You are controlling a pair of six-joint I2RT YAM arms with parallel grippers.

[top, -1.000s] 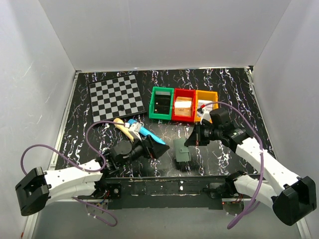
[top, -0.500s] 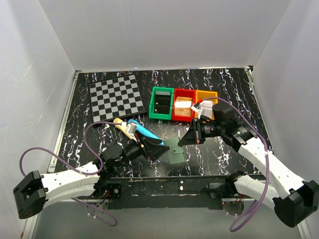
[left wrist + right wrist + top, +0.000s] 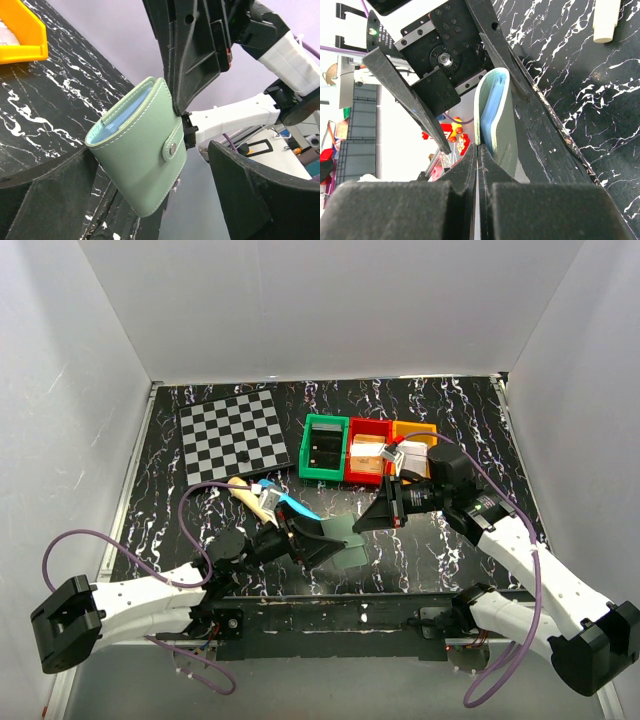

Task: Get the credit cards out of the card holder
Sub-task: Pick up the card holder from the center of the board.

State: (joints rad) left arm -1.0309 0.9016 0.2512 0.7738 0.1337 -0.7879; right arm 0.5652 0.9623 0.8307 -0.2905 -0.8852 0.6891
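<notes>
Card holder: folded, snap tab fastened, held up off the bench between the two arms. Only pale blue lining shows at its open end. We can make out no credit cards, in or out.

Right pincer: clamped shut on one edge of the holder.

Left pincer: spread wide, one finger either side, not gripping.

We judge the task barely begun: unsnapping, opening and drawing the cards out all remain.
</notes>
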